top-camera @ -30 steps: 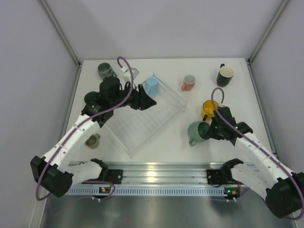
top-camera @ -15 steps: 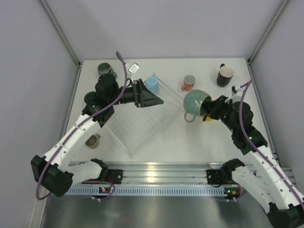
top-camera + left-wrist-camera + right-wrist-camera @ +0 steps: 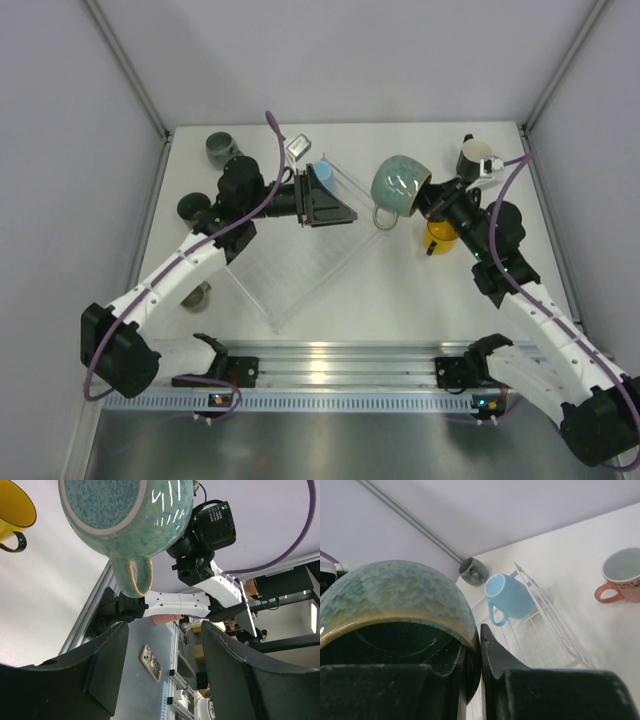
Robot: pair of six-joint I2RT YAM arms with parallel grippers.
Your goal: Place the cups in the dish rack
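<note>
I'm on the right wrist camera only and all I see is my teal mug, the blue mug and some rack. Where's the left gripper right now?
Observer: The left gripper is open and empty. It hovers over the dish rack, just beside the blue mug.
Operator: Is my mug over the rack?
Observer: Barely. From the top camera, the teal mug hangs in the air near the rack's right corner, not over its middle.
Operator: Anything below my arm?
Observer: Yes, the yellow mug stands on the table, partly under the right arm.
</note>
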